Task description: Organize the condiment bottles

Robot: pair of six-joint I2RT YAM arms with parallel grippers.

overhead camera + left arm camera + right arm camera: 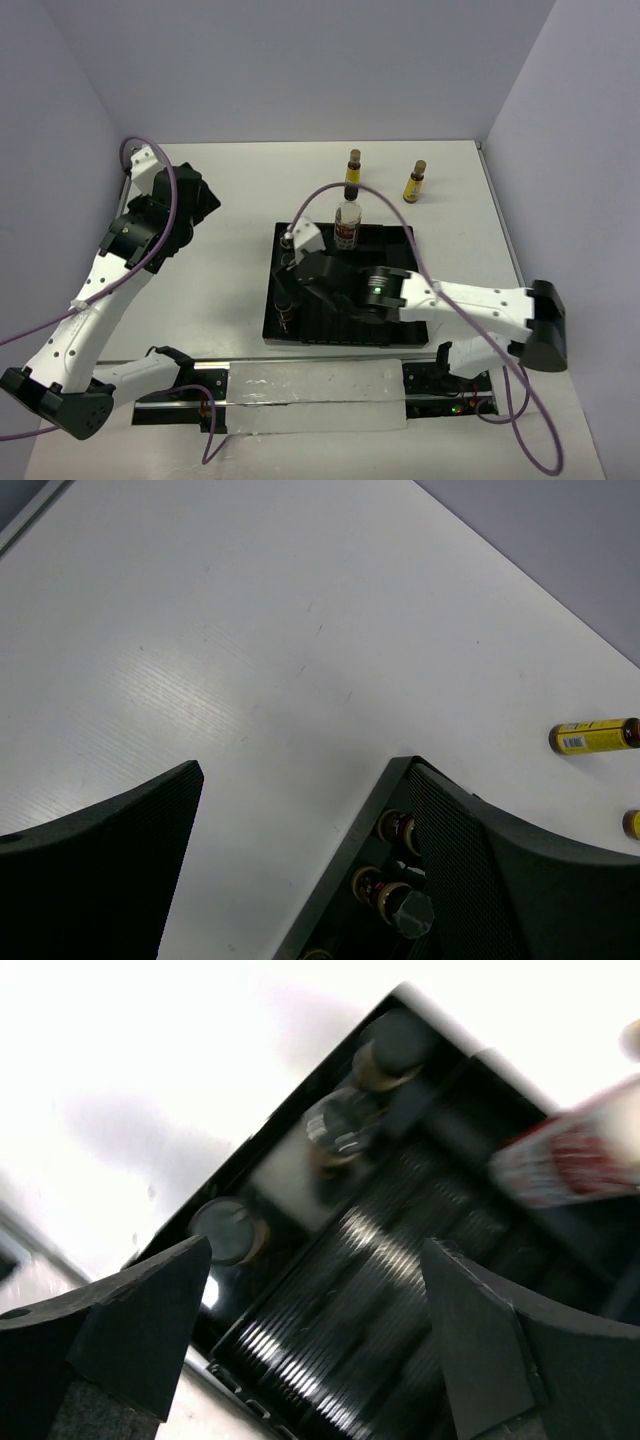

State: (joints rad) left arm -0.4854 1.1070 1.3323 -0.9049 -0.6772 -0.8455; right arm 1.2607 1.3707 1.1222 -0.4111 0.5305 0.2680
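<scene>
I saw the taller clear bottle (pixel 347 222), black-capped with a red-and-white label, standing upright at the far edge of the black tray (pixel 396 243). The left yellow bottle (pixel 353 172) and the right yellow bottle (pixel 415 182), both slim and dark-capped, stood upright on the counter (pixel 245 178) beyond it, apart from each other. The three dark-brown jars (pixel 335 1125), short and black-lidded, sat in a row along the tray's left side, blurred in my right wrist view.

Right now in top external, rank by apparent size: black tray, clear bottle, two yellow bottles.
1. black tray
2. clear bottle
3. left yellow bottle and right yellow bottle: alike, not ranked.
</scene>
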